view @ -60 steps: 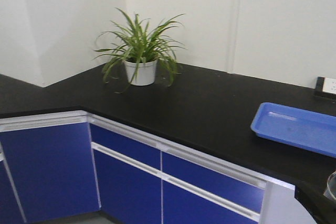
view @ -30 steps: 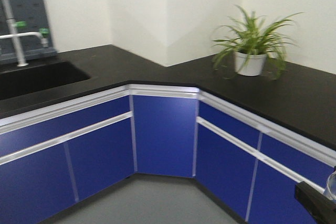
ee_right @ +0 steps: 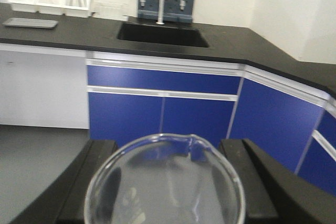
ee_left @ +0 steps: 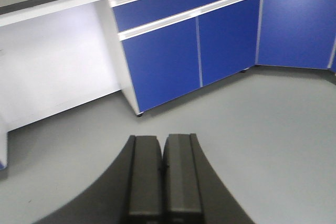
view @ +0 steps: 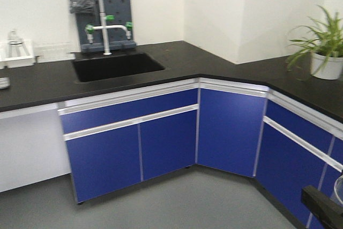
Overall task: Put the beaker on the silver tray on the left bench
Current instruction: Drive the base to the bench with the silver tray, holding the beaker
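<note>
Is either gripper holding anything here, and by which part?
The right gripper holds the beaker, fingers on opposite sides of its wall near the rim. The left gripper is shut and empty.

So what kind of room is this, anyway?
Most likely a laboratory: a long black bench over blue cabinets, a sunken sink with a green-handled lab tap, a pegboard drying rack on the wall, and a clear glass beaker up close.
</note>
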